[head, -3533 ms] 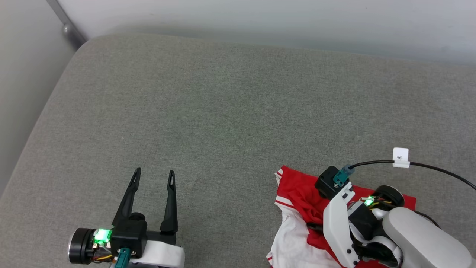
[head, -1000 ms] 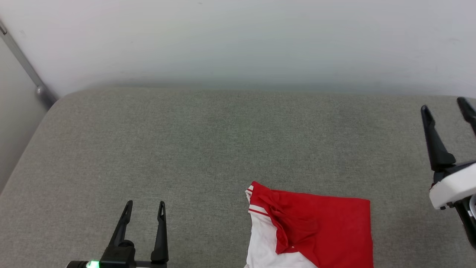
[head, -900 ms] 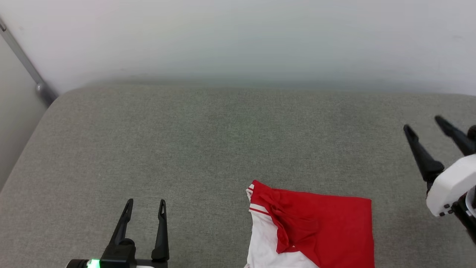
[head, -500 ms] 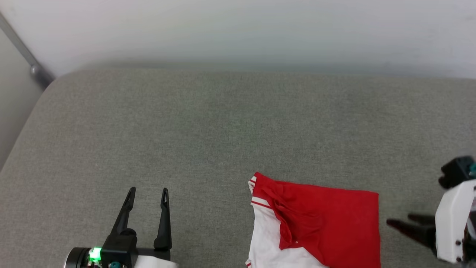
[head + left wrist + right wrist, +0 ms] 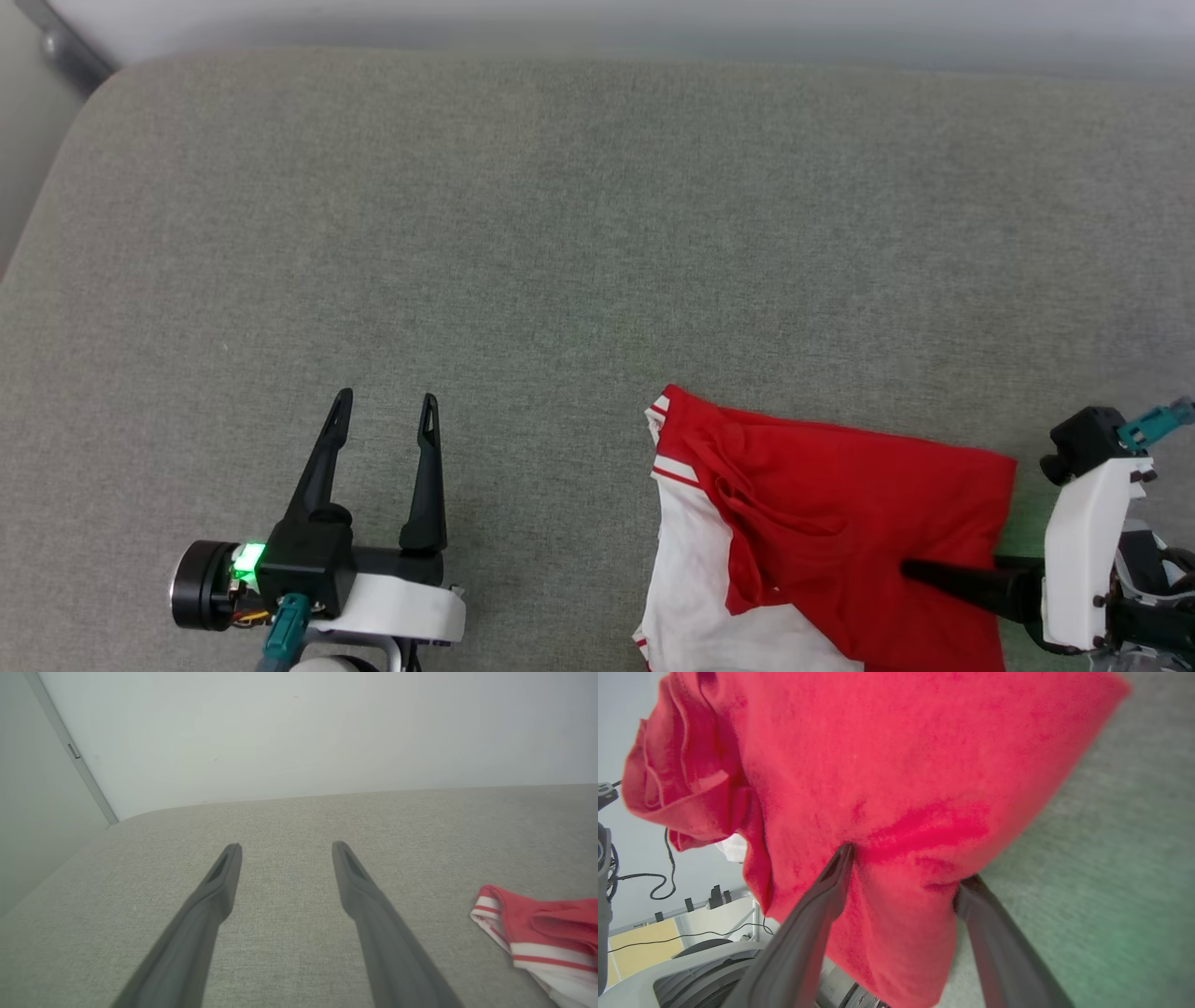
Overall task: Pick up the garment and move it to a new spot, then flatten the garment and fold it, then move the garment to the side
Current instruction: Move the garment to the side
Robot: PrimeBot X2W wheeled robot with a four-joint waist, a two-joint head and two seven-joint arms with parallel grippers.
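The garment [image 5: 840, 495] lies folded near the front edge of the grey cushion [image 5: 560, 233], red body up, with a white sleeve and striped trim on its left side. Its letters and number are hidden. My right gripper [image 5: 920, 569] reaches in low from the right, pointing left, and stands open at the garment's right edge. In the right wrist view the garment [image 5: 901, 756] bulges between the spread fingers of the right gripper [image 5: 906, 865]: one finger presses on the cloth, the other sits at its edge. My left gripper [image 5: 386, 399] is open and empty, well left of the garment [image 5: 546, 924].
A pale wall runs behind the cushion, with a grey metal post [image 5: 65, 47] at the far left corner. The cushion's rounded left edge falls away near the left gripper [image 5: 286, 847]. Cables and grey robot parts [image 5: 691, 956] show past the cushion's front edge.
The head camera has tilted down. My right gripper swung from raised at the right, fingers up, down to the garment's right edge, fingers pointing left. The left gripper stayed open in place.
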